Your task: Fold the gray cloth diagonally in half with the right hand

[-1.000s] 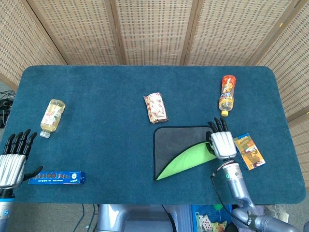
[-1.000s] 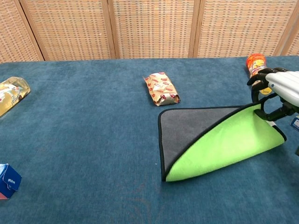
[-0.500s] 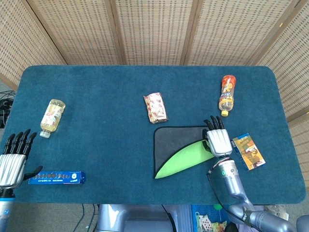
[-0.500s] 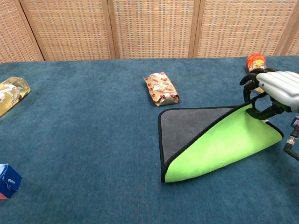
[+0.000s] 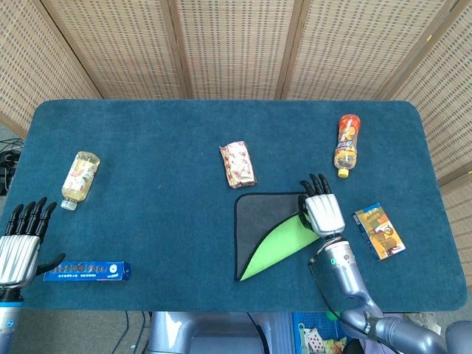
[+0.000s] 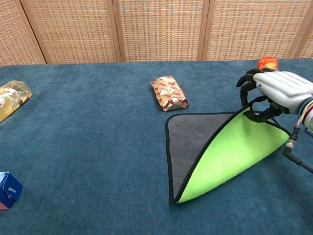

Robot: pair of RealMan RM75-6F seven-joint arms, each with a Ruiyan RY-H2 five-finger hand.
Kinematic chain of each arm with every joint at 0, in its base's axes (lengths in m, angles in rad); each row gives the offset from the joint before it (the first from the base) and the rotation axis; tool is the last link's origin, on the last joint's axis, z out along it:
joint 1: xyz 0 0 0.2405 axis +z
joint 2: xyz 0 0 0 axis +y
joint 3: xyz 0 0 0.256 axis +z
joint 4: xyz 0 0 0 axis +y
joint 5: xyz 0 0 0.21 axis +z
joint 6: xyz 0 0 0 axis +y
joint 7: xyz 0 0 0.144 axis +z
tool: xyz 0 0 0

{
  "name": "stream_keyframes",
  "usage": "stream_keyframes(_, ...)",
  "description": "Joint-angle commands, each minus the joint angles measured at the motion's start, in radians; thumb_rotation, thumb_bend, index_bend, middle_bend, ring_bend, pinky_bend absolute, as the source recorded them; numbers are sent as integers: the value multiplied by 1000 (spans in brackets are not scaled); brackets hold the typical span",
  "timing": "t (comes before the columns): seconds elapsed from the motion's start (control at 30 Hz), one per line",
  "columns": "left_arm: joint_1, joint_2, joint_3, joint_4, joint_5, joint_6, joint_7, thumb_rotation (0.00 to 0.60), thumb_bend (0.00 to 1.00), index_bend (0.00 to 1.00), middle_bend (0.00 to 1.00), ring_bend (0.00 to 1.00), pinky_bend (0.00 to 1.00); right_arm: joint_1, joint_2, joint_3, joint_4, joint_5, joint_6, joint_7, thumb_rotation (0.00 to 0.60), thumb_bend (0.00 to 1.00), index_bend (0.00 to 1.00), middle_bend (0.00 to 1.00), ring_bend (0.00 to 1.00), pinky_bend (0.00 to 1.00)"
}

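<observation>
Your right hand (image 6: 274, 90) pinches a corner of the gray cloth (image 6: 195, 134), lifted so its green underside faces up, near the table's (image 5: 162, 221) front right. Your left hand (image 5: 18, 243) rests with fingers spread beside a blue box (image 5: 87, 271).

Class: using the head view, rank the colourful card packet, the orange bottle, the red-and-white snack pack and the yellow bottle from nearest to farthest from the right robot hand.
From the right robot hand:
1. Colourful card packet, just to its right on the table.
2. Orange bottle, behind it, toward the back right.
3. Red-and-white snack pack, to its left, behind the cloth.
4. Yellow bottle, far across at the left side.
</observation>
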Motion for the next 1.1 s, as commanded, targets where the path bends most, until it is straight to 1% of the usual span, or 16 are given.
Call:
stream_keyframes(0.03, 0, 1, -1, 1, -2, 0, -3, 600, 164, 0, 0, 0, 0, 12, -12, -4, 0, 0, -5, -5, 600, 492, 689, 213, 0, 0)
stream_keyframes(0.63, -3, 6, -4, 7, -14, -9, -22, 600, 164, 0, 0, 0, 0, 92, -69, 19, 33, 36, -49, -35, 600, 492, 689, 214, 0, 0)
stream_keyframes(1.1, -5, 4, -4, 13, -22, -16, -27, 600, 164, 0, 0, 0, 0, 133, -101, 19, 45, 52, -67, -36, 600, 491, 690, 214, 0, 0)
